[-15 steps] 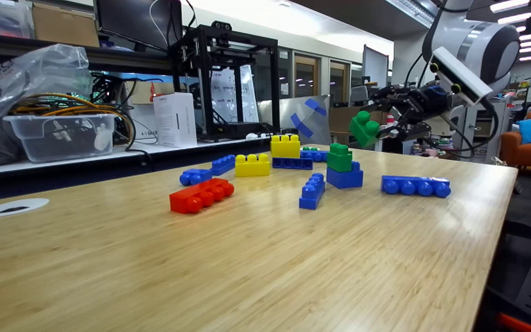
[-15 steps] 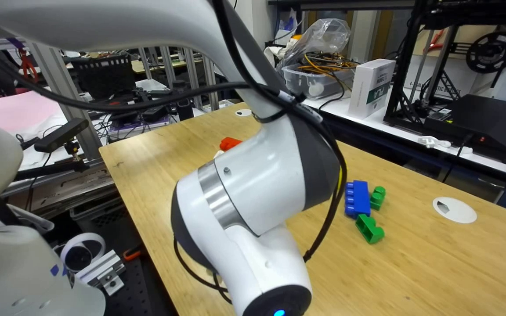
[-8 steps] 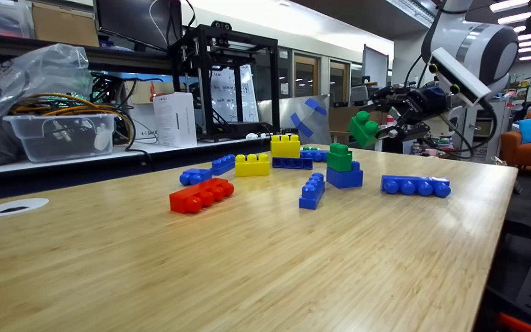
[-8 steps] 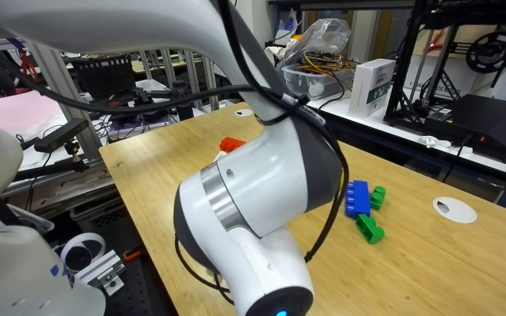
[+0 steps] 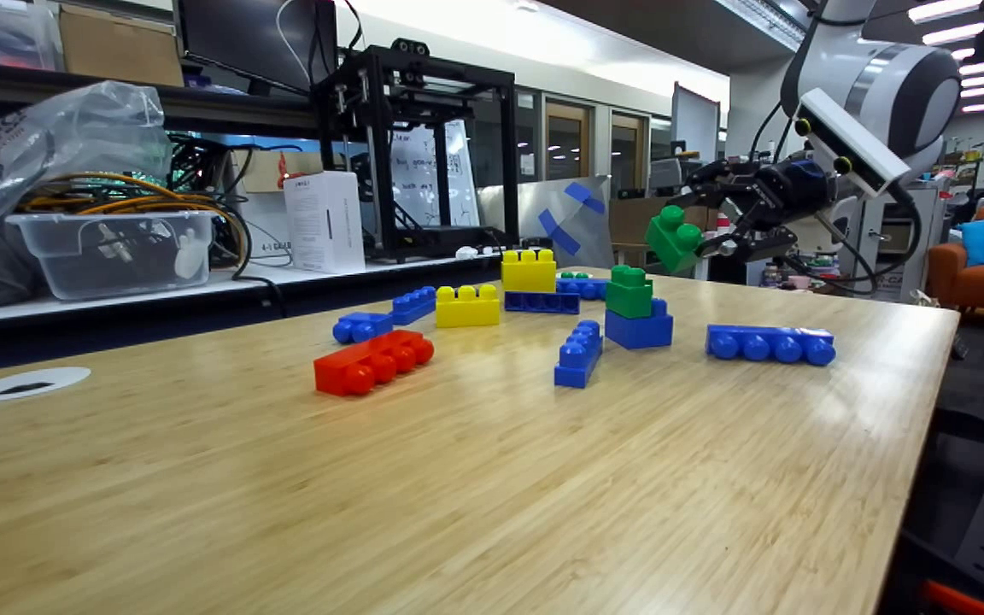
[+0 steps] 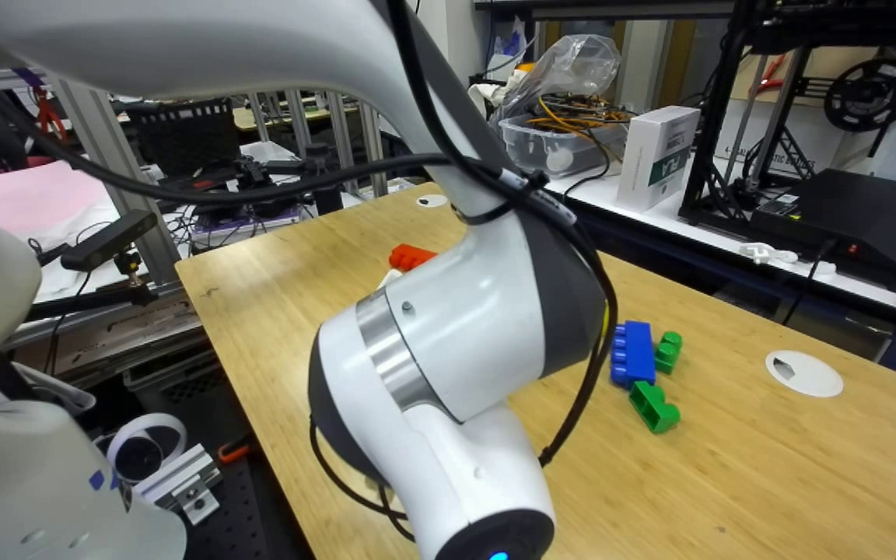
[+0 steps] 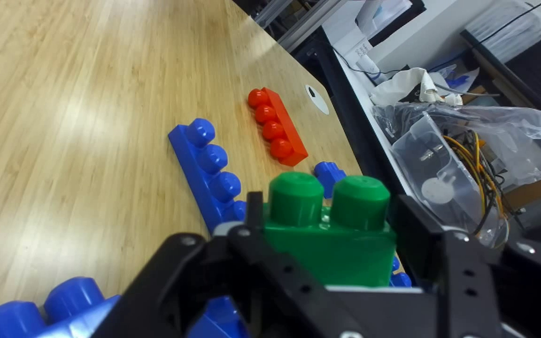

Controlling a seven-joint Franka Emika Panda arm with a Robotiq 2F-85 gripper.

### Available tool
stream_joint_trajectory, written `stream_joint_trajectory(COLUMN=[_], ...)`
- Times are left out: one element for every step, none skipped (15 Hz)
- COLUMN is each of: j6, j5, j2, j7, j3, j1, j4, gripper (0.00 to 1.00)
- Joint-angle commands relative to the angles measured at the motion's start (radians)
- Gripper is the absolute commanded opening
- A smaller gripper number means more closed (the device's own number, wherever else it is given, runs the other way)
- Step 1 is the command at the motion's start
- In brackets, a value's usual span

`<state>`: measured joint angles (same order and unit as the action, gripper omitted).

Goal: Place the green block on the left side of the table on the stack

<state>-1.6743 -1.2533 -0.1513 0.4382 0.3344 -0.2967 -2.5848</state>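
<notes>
Clamping the green block (image 5: 674, 240) from both sides, your claw (image 7: 330, 211) holds it tilted above the desk (image 5: 458, 478), higher than the stack (image 5: 635, 309) and apart from it.

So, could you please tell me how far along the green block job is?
Done: the green block looks gripped between the fingers, off the table. In hand: placing it; in an exterior view it hangs tilted, apart from the stack. Left: probably levelling it, then pressing it onto the stack's uncovered top studs and letting go.
</notes>
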Motion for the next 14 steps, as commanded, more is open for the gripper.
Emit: stream_joint_trajectory(j6=[0.0,0.064,0.081,0.117,0.155,0.19,0.216,0.235,0.246,0.262,0.267,0.281,0.289,0.3], j5=[0.001,0.038,0.04,0.042,0.035,0.028,0.023,0.016,0.007,0.005,-0.001,-0.001,-0.005,-0.006], j2=[0.0,-0.046,-0.057,-0.079,-0.102,-0.124,-0.143,-0.162,-0.183,-0.205,-0.228,-0.249,-0.274,-0.297], j7=[-0.001,-0.083,-0.121,-0.175,-0.233,-0.282,-0.324,-0.351,-0.372,-0.399,-0.418,-0.441,-0.461,-0.485], j3=[-0.005,0.004,0.006,0.009,0.015,0.021,0.026,0.027,0.026,0.025,0.022,0.019,0.017,0.014], j1=[-0.005,-0.02,-0.024,-0.032,-0.042,-0.053,-0.062,-0.07,-0.077,-0.083,-0.085,-0.087,-0.088,-0.089], j4=[0.001,0.096,0.122,0.177,0.231,0.28,0.323,0.358,0.388,0.419,0.441,0.465,0.485,0.505], gripper=[0.69,0.44,0.44,0.44,0.44,0.44,0.44,0.44,0.44,0.44,0.44,0.44,0.44,0.44])
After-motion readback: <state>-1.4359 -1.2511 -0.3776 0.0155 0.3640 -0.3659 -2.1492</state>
